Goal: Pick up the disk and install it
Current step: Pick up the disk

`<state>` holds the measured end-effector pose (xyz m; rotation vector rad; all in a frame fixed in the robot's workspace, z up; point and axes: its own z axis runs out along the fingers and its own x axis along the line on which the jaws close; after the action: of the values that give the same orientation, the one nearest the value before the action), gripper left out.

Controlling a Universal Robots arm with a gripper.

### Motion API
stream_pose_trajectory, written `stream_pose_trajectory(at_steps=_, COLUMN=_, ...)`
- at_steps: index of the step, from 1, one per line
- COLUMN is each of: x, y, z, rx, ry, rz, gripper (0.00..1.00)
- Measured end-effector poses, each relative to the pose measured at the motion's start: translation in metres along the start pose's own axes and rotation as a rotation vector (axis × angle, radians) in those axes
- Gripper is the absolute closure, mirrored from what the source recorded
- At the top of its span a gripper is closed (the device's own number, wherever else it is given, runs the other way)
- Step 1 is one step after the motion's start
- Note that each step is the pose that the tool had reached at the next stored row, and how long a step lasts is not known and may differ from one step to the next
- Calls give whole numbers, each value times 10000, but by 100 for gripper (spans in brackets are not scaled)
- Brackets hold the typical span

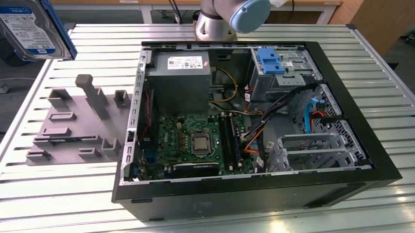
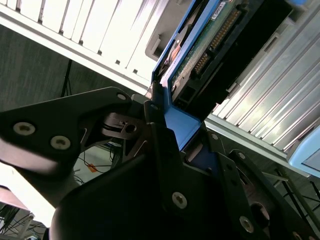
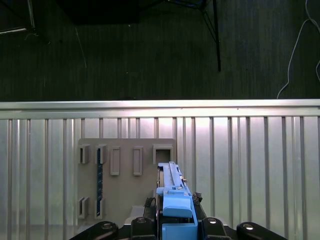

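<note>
Currently the gripper (image 2: 180, 127) is clamping the disk (image 2: 210, 45) by the end of its blue carrier. The jaws are sitting narrow, one on each side of the carrier and touching it, with no gap showing. The disk is sticking straight out beyond the fingertips, its long axis running along the gripper's own reach, and in the first wrist view it is showing edge-on. In both wrist views it is hanging clear of everything. Well below the gripper, the grey fixture plate (image 3: 125, 175) is lying on the slatted table (image 3: 250, 165), so pick-up is looking done and the disk is being carried high. In the exterior view it is hanging above the table's far corner, label face out and tilted. The relation that is counting for install: the open case (image 1: 363, 160) is sitting well apart from the gripper and lower, toward the exterior view's right, past the plate. Inside it, a bare metal drive cage (image 1: 311, 148) is showing on the side far from the gripper, and a lone blue bracket (image 1: 271, 60) is sitting in another bay. Judging from this, the disk is nowhere near a bay yet, and I cannot tell which bay is meant for it.
</note>
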<state>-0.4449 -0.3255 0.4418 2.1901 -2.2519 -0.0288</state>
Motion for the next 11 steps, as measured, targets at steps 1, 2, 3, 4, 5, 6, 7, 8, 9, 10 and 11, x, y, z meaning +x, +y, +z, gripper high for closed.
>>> stream_pose_trajectory(at_steps=1, x=0, y=0, z=0, rx=-1, ry=0, rz=0, gripper=64)
stream_pose_trajectory(at_steps=2, x=0, y=0, z=0, rx=0, ry=1, rz=0, gripper=64)
stream_pose_trajectory(at_steps=3, x=0, y=0, z=0, rx=-1, ry=0, rz=0, gripper=64)
stream_pose_trajectory(at_steps=4, x=0, y=0, z=-1, rx=-1, ry=0, rz=0, gripper=64)
stream_pose_trajectory(at_steps=5, x=0, y=0, z=-1, rx=-1, ry=0, rz=0, gripper=64)
stream_pose_trajectory(at_steps=6, x=0, y=0, z=-1, rx=0, ry=0, rz=0, gripper=64)
stream_pose_trajectory(at_steps=7, x=0, y=0, z=-1, rx=0, ry=0, rz=0, gripper=64)
stream_pose_trajectory(at_steps=8, x=0, y=0, z=-1, rx=0, ry=0, rz=0, gripper=64)
stream_pose_trajectory(at_steps=9, x=0, y=0, z=-2, rx=-1, ry=0, rz=0, gripper=64)
stream_pose_trajectory(at_steps=10, x=0, y=0, z=-2, rx=0, ry=0, rz=0, gripper=64)
stream_pose_trajectory(at_steps=11, x=0, y=0, z=-2, rx=0, ry=0, rz=0, gripper=64)
